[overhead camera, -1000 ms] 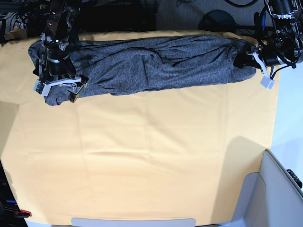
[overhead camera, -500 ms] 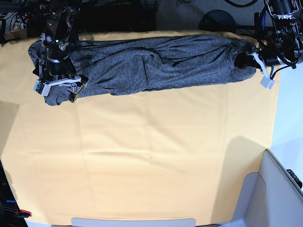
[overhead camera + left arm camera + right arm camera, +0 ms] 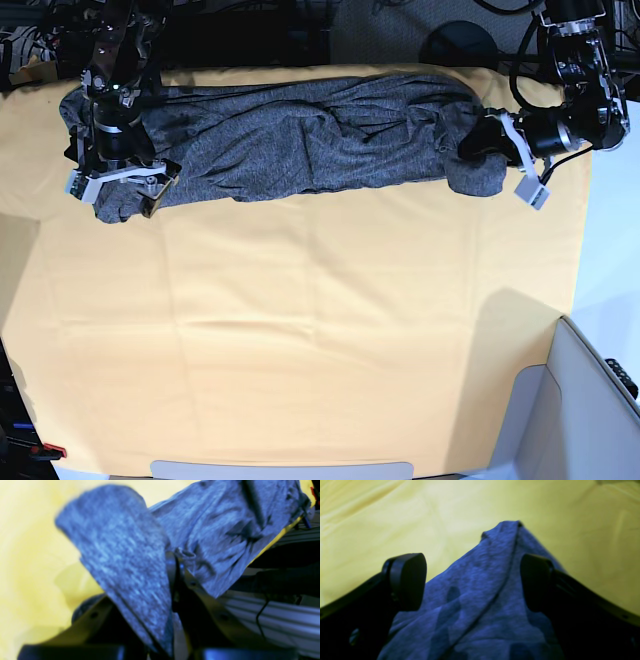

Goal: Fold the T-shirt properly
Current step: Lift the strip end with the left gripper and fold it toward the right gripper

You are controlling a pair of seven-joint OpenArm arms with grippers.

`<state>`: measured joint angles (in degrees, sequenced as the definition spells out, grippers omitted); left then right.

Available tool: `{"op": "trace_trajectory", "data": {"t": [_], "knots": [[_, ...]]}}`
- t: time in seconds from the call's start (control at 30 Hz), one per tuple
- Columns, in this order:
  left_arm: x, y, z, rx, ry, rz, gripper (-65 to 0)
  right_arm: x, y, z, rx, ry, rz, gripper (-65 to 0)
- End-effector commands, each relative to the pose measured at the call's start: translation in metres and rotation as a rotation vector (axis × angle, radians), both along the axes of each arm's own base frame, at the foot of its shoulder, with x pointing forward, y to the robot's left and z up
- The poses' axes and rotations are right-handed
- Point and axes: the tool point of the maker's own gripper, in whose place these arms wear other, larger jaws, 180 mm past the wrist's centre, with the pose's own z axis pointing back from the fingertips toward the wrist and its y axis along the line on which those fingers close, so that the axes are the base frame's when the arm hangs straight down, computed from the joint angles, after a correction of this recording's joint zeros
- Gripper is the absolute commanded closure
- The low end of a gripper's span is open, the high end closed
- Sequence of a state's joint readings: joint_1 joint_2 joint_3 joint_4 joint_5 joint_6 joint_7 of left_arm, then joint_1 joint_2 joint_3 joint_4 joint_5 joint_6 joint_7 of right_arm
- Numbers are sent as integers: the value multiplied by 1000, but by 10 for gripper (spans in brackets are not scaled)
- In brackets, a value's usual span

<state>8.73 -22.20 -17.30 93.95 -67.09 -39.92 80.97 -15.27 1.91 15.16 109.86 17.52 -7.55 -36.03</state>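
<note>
The dark grey T-shirt [image 3: 310,140] lies bunched in a long band along the far side of the yellow cloth. My left gripper [image 3: 490,142] is at its right end, shut on a fold of the knit. In the left wrist view that T-shirt [image 3: 130,562] fold drapes over the left gripper [image 3: 173,585]. At the shirt's left end my right gripper [image 3: 120,185] stands open, straddling the fabric. The right wrist view has both fingers [image 3: 407,580] wide apart, with a seamed corner of the T-shirt [image 3: 480,600] between and below them.
The yellow-orange cloth [image 3: 300,330] covers the whole table. A grey bin [image 3: 585,400] stands at the near right corner. A black round base [image 3: 458,45] and cables sit beyond the far edge. A pale strip [image 3: 280,468] lies at the near edge.
My left gripper has shut on the shirt's right end and carried it leftward, bunching the fabric there. The right gripper has stayed open over the left end.
</note>
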Motion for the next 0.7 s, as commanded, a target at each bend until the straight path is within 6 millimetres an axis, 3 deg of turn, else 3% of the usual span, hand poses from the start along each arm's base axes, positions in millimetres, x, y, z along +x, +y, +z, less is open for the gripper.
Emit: {"op": "trace_trajectory", "data": {"t": [0.0, 0.17, 0.37, 0.67], "knots": [[11, -11, 16, -22, -61, -33, -1, 3, -15, 17, -45, -53, -29, -575], [14, -62, 22, -105, -93, -121, -1, -13, -55, 22, -84, -49, -134, -575], [23, -114, 31, -192, -123, -204, -1, -29, -75, 21, -105, -30, -191, -575], [22, -151, 38, -249, -135, -280, -1, -42, -85, 17, -118, -4, -217, -575]]}}
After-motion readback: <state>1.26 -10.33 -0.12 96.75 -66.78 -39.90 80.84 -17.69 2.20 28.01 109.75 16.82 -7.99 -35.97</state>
